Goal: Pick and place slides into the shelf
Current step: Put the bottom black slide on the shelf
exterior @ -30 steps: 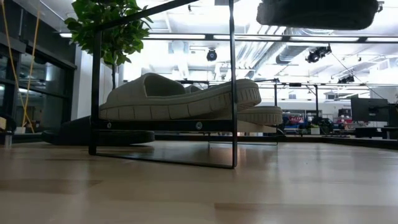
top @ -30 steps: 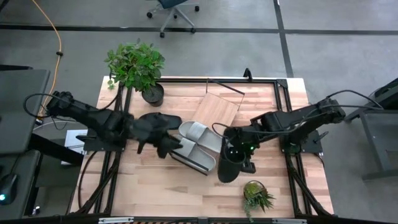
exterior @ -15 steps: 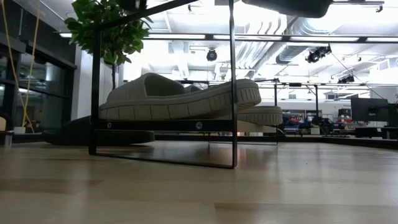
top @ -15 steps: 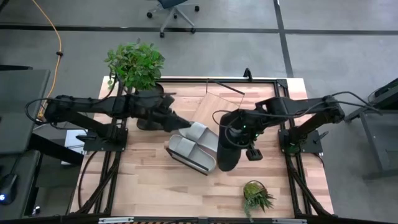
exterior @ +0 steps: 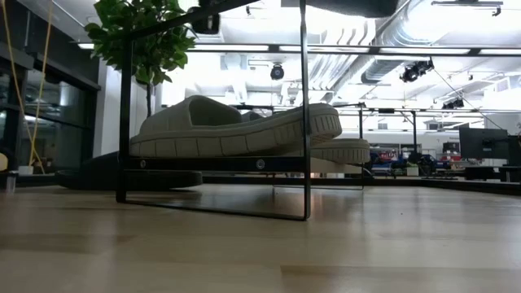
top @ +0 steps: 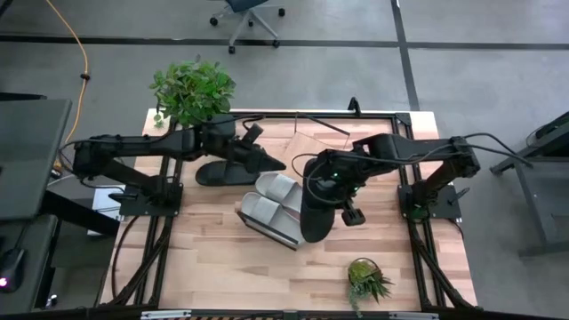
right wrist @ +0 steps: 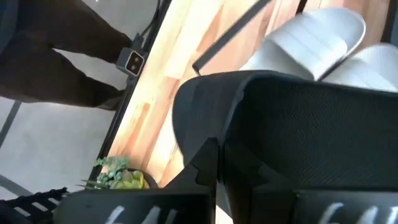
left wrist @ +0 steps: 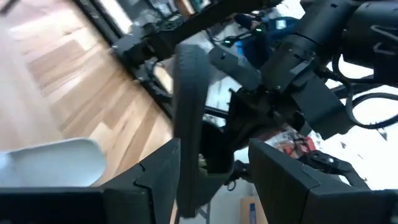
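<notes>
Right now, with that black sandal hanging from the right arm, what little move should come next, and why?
Probably hold it up while the left gripper comes in to take it. The right gripper is shut on a black slide, held in the air beside the two pale slides already on the shelf. The left gripper is part open and empty; the other black slide lies on the table.
</notes>
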Tool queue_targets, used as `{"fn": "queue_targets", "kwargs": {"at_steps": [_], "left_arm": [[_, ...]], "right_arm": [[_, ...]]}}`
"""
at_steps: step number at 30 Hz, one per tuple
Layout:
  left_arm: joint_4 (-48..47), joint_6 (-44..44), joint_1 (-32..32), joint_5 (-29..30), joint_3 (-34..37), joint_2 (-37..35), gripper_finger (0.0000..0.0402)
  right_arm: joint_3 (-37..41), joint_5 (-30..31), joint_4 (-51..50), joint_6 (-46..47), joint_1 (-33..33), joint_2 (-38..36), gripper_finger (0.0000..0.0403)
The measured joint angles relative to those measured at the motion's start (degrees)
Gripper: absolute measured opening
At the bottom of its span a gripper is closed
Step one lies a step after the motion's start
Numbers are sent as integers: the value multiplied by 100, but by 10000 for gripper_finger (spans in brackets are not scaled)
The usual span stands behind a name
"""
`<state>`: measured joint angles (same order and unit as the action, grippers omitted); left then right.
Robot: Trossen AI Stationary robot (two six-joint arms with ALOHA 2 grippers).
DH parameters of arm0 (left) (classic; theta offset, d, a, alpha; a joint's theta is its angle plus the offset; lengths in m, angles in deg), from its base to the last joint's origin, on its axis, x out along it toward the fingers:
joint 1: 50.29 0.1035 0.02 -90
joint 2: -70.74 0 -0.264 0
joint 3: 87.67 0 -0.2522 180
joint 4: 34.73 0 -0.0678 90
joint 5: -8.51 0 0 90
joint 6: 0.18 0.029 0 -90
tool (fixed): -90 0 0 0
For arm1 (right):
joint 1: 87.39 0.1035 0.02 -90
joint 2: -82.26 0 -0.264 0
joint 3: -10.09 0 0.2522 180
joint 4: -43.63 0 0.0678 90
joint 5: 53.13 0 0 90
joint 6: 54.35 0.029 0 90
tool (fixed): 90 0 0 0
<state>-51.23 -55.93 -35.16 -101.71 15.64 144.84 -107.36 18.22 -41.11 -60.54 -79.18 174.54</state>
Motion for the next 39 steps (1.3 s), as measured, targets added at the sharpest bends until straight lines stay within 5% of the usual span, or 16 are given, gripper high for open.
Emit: {"fn": "queue_targets", "kwargs": {"at_steps": [14,22,39], "left_arm": [[237,228,-13,-624,-780,923,180],[-1094,877,-15,-589,-1528,1412,180],[-1967,1203,-9,-68,-1775,1548,180]], "right_arm": [[-241,-161,4,-181,-111,183,0],[-241,-187,0,-179,-107,183,0],[-241,-133,10,-284,-107,183,0]]}}
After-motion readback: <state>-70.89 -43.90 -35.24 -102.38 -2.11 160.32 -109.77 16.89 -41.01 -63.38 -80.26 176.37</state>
